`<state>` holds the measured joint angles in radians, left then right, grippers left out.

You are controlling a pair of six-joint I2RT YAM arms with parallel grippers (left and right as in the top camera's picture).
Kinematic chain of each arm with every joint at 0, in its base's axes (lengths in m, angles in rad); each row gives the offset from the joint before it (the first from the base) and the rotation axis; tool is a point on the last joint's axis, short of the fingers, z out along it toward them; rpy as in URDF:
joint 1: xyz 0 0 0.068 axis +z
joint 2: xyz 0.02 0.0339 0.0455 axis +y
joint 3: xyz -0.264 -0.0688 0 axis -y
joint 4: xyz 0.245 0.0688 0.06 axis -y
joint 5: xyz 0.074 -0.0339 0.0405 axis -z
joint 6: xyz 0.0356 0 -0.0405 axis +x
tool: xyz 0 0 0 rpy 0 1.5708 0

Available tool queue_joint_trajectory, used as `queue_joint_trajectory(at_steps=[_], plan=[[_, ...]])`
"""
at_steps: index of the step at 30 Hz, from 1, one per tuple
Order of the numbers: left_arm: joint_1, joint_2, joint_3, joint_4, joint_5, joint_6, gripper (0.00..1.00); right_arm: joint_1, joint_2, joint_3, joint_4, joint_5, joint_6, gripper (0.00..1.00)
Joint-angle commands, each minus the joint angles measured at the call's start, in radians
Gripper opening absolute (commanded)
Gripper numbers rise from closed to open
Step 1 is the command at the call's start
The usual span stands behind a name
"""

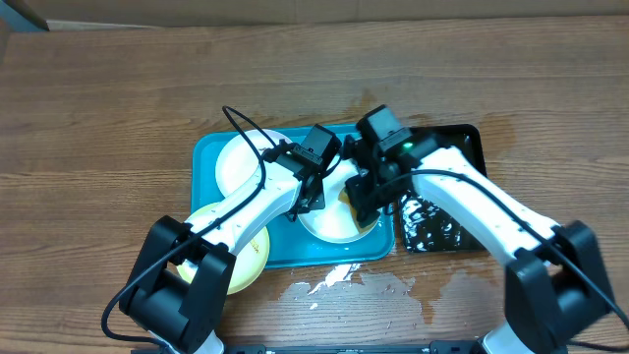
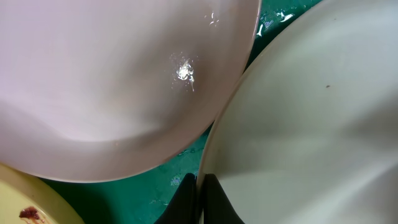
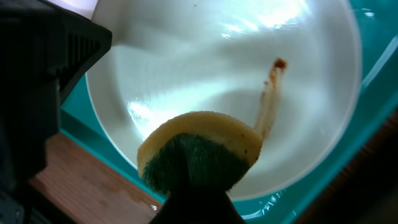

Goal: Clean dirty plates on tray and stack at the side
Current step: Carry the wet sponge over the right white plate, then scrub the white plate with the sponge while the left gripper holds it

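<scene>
Pinches the rim of the smeared white plate (image 2: 311, 124) in the left pincer (image 2: 199, 186), jaws narrow on its edge. Clamps a yellow-and-green sponge (image 3: 199, 155) tight in the right pincer (image 3: 196, 208), pressed on that plate's face, with a brown smear (image 3: 270, 93) just beyond. Shows a second white plate (image 2: 112, 74) up-left of the left pincer, a pale yellow plate (image 2: 25, 205) at its lower left, turquoise tray (image 2: 180, 162) beneath.
</scene>
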<state>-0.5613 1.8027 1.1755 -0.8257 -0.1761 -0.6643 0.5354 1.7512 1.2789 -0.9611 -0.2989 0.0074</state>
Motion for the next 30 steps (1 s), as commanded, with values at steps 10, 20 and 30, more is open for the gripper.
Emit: queue_joint_trajectory(at_steps=[10, 20, 30], plan=[[0.0, 0.015, 0.017, -0.024, -0.006, -0.012, 0.04, 0.021, 0.067, 0.016, 0.054, 0.023, -0.008, 0.81], [0.01, 0.015, 0.016, -0.032, 0.047, -0.005, 0.04, 0.002, 0.055, 0.018, -0.018, 0.052, 0.049, 0.75], [0.068, 0.015, 0.017, -0.031, 0.199, 0.061, 0.04, -0.093, 0.018, 0.026, -0.063, -0.156, -0.048, 0.56]])
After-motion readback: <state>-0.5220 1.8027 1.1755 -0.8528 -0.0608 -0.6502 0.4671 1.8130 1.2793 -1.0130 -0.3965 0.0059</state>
